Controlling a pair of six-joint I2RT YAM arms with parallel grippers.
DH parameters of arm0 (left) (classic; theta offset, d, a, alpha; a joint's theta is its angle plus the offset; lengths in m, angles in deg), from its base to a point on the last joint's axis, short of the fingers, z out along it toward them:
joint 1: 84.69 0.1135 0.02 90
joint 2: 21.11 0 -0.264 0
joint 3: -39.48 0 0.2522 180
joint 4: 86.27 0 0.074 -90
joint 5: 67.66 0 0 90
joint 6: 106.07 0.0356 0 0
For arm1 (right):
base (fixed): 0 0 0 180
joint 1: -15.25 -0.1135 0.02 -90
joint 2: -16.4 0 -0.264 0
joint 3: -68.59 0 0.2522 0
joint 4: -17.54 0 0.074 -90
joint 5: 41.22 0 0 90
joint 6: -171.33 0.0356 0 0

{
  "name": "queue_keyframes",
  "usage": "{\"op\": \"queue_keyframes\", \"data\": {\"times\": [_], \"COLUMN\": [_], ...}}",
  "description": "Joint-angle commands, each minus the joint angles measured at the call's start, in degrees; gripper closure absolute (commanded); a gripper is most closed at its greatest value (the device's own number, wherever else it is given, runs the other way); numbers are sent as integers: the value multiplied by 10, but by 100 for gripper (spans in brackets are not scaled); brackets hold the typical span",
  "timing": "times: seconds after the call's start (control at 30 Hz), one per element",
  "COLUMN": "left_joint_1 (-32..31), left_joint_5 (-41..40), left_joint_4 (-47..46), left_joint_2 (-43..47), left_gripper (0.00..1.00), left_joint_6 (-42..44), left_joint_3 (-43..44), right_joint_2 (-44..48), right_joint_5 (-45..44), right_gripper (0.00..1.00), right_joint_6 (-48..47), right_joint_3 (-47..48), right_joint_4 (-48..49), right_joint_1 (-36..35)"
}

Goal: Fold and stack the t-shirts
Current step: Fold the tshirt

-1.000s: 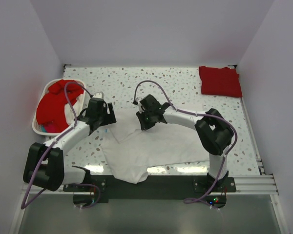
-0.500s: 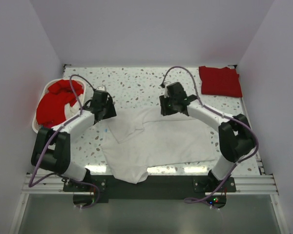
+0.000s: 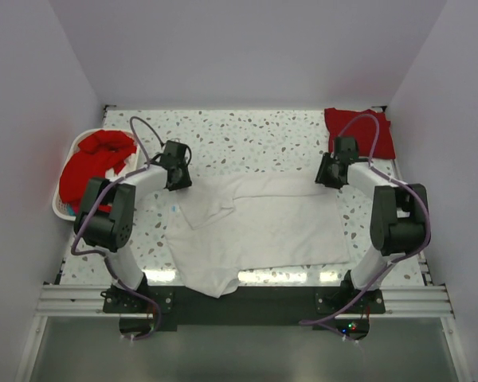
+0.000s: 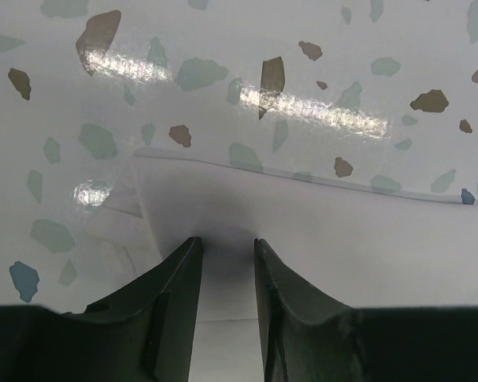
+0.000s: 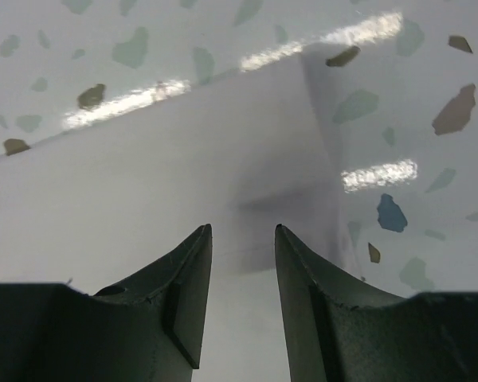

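Observation:
A white t-shirt (image 3: 263,227) lies spread across the middle of the table, and its near left corner droops over the front edge. My left gripper (image 3: 178,171) rests over the shirt's far left corner, jaws narrowly apart, with flat white cloth (image 4: 342,231) under the gripper (image 4: 226,243). My right gripper (image 3: 328,173) sits at the far right corner with its jaws apart above the cloth (image 5: 143,183), the gripper (image 5: 242,229) holding nothing. A folded red t-shirt (image 3: 360,131) lies at the back right. More red t-shirts (image 3: 92,167) are heaped in the basket.
The white oval basket (image 3: 61,208) stands at the table's left edge. The speckled table (image 3: 247,135) is walled on three sides. A cable loops up from each arm.
The right gripper moved from the shirt's middle out to the right, its jaws opening. The left gripper moved back and right to the left corner, its jaws narrowing.

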Motion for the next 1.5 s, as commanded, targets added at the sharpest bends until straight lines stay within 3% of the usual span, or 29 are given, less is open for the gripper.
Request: {"op": "queue_keyframes", "data": {"times": [0.0,0.2,0.37,0.5,0.9,1.27,1.4,1.47], "left_joint_1": [4,7,7,7,7,10,15,15], "left_joint_5": [-20,-37,-38,-38,-24,-35,-42,-47], "left_joint_4": [16,24,27,24,25,61,83,103], "left_joint_2": [-18,-23,-16,-9,-53,-172,-177,-153], "left_gripper": [62,59,54,49,43,27,19,15], "left_joint_6": [-11,-6,-2,4,6,47,59,61], "left_joint_3": [2,11,19,19,56,231,299,318], "right_joint_2": [0,9,33,57,-59,-183,-185,-160], "right_joint_5": [9,10,10,78,101,83,93,98], "right_gripper": [59,59,59,56,56,56,54,48], "right_joint_6": [36,60,56,47,45,24,12,1], "right_joint_3": [-40,-84,-65,-50,13,169,222,236], "right_joint_4": [38,48,34,54,75,37,10,-13], "right_joint_1": [35,97,98,91,83,83,80,76]}}
